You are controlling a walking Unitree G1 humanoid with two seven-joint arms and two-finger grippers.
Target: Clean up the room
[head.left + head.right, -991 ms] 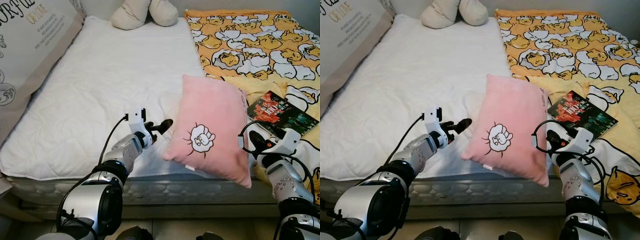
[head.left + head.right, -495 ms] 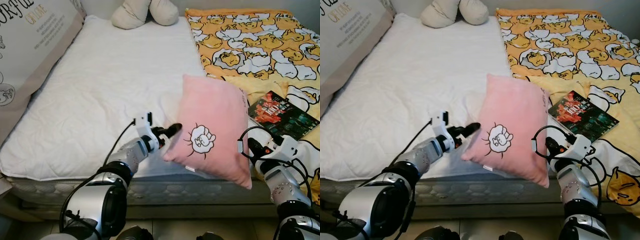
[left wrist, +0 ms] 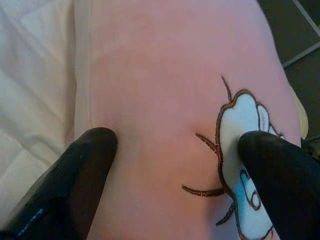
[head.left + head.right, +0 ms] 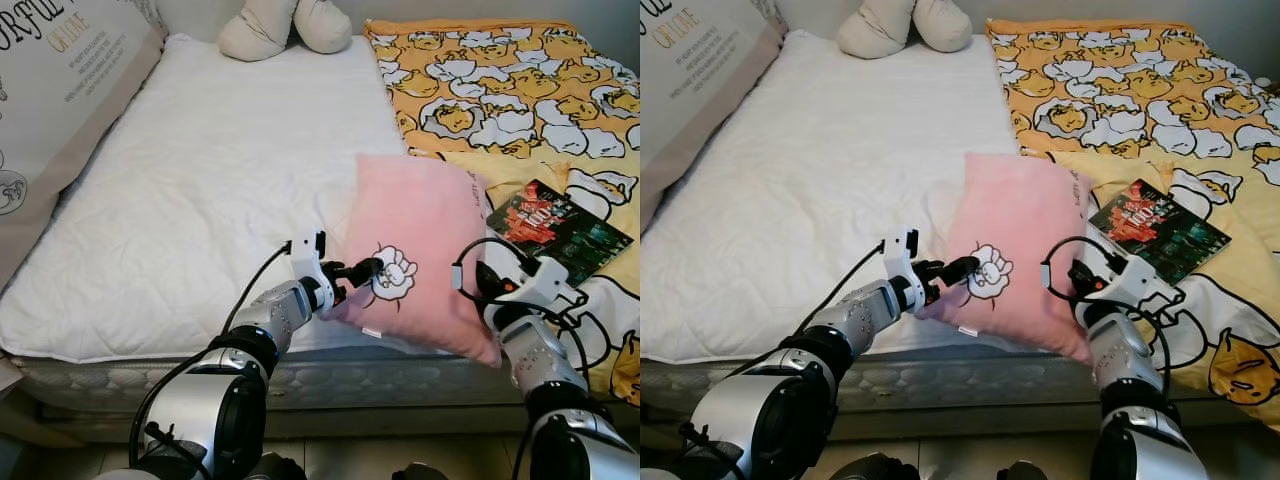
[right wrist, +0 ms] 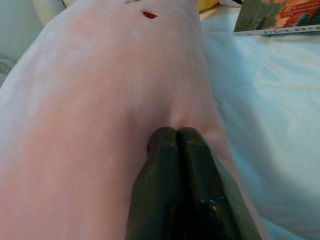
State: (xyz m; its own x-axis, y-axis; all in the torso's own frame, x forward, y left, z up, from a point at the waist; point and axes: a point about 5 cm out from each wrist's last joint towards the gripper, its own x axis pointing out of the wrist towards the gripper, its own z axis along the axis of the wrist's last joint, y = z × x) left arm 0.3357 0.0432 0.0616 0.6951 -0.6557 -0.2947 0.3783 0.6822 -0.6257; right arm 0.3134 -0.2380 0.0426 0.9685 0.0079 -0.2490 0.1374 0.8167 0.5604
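A pink pillow (image 4: 420,225) with a white embroidered figure lies tilted near the bed's front edge, its lower corner past the mattress edge. My left gripper (image 4: 365,272) is open at the pillow's left side. In the left wrist view its two fingers (image 3: 90,155) rest spread on the pillow's face (image 3: 160,90), one on the white figure. My right gripper (image 4: 478,285) is at the pillow's right edge. The right wrist view has its fingertips (image 5: 176,134) shut together, pressing against the pink fabric (image 5: 110,90).
A book (image 4: 558,218) with a dark cover lies on the yellow patterned blanket (image 4: 500,80) right of the pillow. The white mattress (image 4: 220,170) stretches left. A beige plush (image 4: 285,25) sits at the far end, and a large lettered cushion (image 4: 50,80) leans at the left.
My left gripper has moved right across the mattress and now touches the pillow's face. My right gripper has shifted left with the pillow, which sits a little more to the left.
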